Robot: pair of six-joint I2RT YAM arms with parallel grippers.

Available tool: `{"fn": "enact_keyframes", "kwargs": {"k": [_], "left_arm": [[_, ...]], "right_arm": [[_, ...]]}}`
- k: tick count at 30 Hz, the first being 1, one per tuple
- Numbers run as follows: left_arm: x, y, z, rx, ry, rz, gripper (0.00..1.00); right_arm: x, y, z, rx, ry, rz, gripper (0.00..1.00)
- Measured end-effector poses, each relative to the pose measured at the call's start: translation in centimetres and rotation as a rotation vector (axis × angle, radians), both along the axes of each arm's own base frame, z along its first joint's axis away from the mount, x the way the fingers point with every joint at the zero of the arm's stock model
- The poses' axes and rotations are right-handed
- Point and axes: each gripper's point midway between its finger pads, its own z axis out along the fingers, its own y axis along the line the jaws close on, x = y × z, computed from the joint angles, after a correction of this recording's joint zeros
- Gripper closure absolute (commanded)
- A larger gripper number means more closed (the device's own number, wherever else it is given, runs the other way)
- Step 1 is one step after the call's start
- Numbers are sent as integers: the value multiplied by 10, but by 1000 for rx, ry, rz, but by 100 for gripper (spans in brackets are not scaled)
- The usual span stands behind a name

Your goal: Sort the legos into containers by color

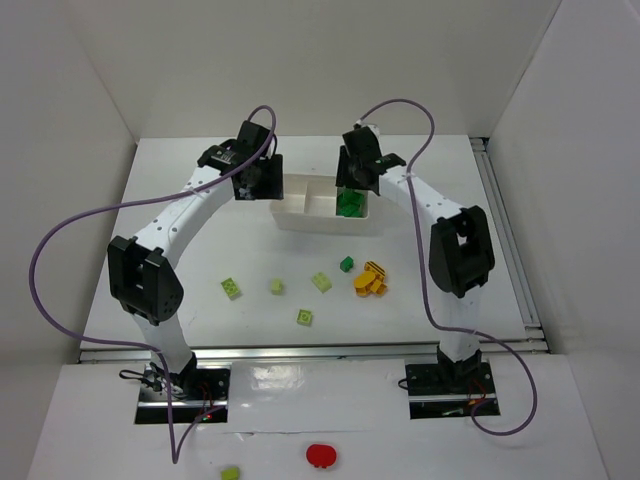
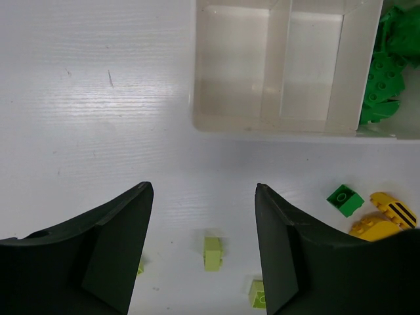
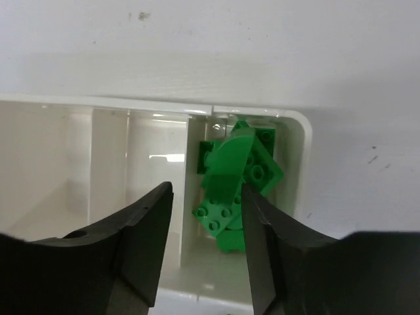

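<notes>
**Top view:** The white tray (image 1: 300,216) sits toward twelve o'clock on the table (image 1: 250,250). The right gripper (image 1: 357,186) hangs over its three-o'clock compartment, where dark green bricks (image 1: 351,204) are piled. The left gripper (image 1: 256,184) hovers off the tray's nine-o'clock end. Toward six o'clock from the tray lie four lime bricks (image 1: 277,286), a lone dark green brick (image 1: 346,264) and a clump of orange-yellow bricks (image 1: 372,281).

**Left wrist view:** The jaws stand wide apart and grip nothing. One lime brick (image 2: 212,252) lies on the table between them, at six o'clock from the tray's two bare compartments.

**Right wrist view:** The jaws are narrowly parted directly above the dark green bricks (image 3: 233,184), with nothing visibly pinched.

This looks like the drop-off of a dark green piece. The next move would likely be to rise clear of the tray wall, then reach toward five o'clock for the lone dark green brick. That brick lies just beside the orange-yellow clump, so the pinch must be square and tidy.
</notes>
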Motion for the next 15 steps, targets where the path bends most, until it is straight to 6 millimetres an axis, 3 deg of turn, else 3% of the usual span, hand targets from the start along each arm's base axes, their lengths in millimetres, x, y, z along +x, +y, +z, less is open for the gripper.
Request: {"fn": "enact_keyframes", "kwargs": {"k": [1, 4, 7, 9, 12, 15], "left_arm": [[0, 0, 0, 0, 0, 0, 27], [0, 0, 0, 0, 0, 0, 27], [0, 0, 0, 0, 0, 0, 27], [0, 0, 0, 0, 0, -1, 27], [0, 0, 0, -1, 0, -3, 27], [1, -1, 2, -3, -3, -7, 27]], "right_arm": [[2, 1, -7, 1, 13, -5, 32], [0, -1, -19, -10, 46, -14, 30], [-7, -3, -11, -7, 29, -19, 50], [-30, -11, -7, -20, 27, -13, 54], [-80, -13, 0, -35, 27, 37, 53], [-134, 5, 1, -42, 27, 142, 40]]}}
